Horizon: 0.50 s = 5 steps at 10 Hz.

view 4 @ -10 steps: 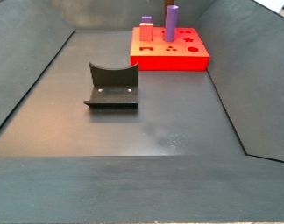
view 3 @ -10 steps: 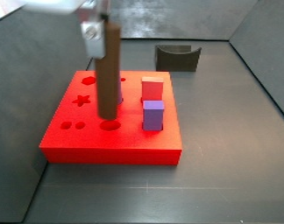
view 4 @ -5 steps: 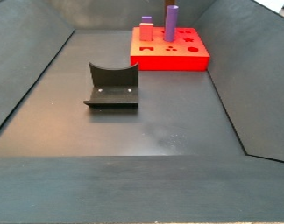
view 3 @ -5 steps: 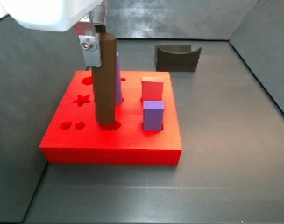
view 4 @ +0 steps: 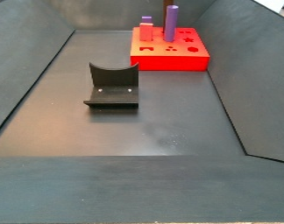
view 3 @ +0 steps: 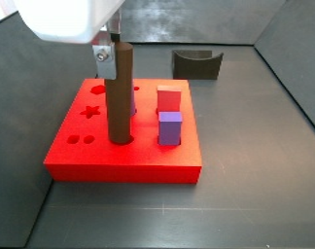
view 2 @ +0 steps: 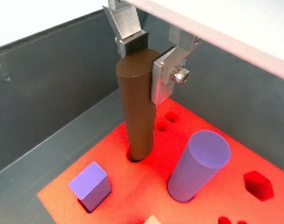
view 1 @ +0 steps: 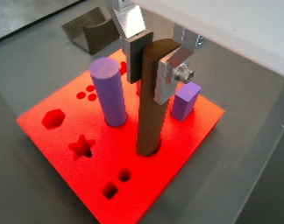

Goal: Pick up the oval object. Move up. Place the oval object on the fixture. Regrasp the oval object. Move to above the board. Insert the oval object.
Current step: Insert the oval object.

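The gripper point(view 1: 148, 59) hangs over the red-orange board point(view 3: 83, 156), its jaws pinching the top of the oval object point(view 3: 119, 97), a slim brown peg that stands upright with its lower end at the mouth of a hole of the board in both wrist views. A purple cylinder point(view 2: 200, 164) stands just beside it, and a purple block point(view 3: 169, 127) at about 3 o'clock of the peg in a side view. The fixture point(view 4: 110, 85) sits on the bench well apart from the board.

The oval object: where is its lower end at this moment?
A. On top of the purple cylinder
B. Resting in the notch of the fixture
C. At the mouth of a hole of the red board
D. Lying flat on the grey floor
C: the oval object is held upright with its lower end at the mouth of a hole of the board, the gripper at its top; the fixture is empty.
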Motion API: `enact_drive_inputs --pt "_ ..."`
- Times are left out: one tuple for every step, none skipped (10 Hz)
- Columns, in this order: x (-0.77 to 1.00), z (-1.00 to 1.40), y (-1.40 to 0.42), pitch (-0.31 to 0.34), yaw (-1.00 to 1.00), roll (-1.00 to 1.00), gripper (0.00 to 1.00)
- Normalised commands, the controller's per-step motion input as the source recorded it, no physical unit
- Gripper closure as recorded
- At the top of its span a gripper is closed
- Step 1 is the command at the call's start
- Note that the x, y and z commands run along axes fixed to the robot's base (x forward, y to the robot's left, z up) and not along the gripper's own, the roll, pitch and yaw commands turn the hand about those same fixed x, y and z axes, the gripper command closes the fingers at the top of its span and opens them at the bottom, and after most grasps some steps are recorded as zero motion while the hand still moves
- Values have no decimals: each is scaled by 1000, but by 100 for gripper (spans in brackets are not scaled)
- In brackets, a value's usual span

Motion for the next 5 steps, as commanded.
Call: enact_drive_inputs --pt "0 -117 -234 0 337 0 100" --pt "0 -223 -137 0 243 0 100" --pt "0 -363 0 4 71 61 100" --pt "0 -586 0 37 6 126 100" --pt "151 -660 0 69 0 70 100"
